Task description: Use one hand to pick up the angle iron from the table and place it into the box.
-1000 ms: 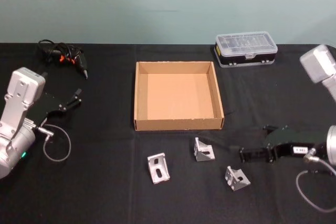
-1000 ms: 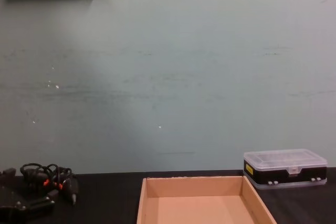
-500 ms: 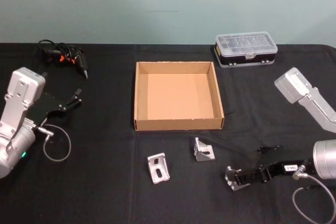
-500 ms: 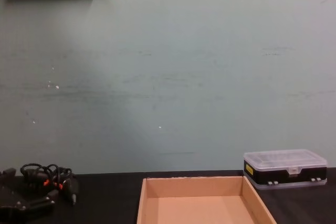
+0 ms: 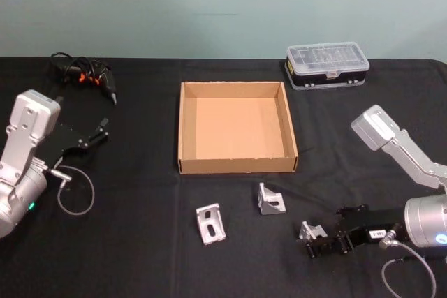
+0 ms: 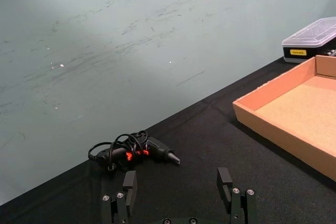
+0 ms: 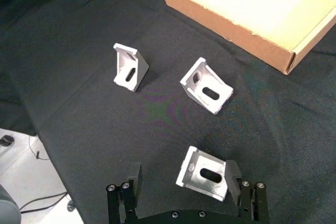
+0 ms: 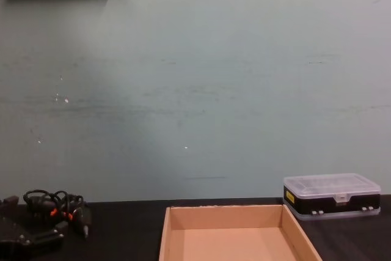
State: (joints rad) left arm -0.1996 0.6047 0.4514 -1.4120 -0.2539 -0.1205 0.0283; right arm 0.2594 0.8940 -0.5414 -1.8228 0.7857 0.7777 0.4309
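A matt black worktop (image 5: 140, 263) lies in front of a two-armed robot. The right pincer (image 7: 183, 178) is low over the worktop's near right part. Its fingers are spread around one angle iron (image 5: 310, 229), which rests on the worktop well apart from the cardboard box (image 5: 237, 165). In the right wrist view this bracket sits between the fingers, just beside one of them, and is not yet pinched.

The step in hand appears to be the grasp. Next the pincer would need to close on the bracket, lift it, and carry it over the box's low wall.

The left pincer (image 5: 104, 130) is parked at the far left, spread and empty.

By count there are three angle irons, all on the worktop. The other two are a middle angle iron (image 5: 270, 199) and a left angle iron (image 5: 211, 223). There is also one empty box, one plastic organiser case (image 5: 327, 65), and one black corded tool (image 5: 87, 76).
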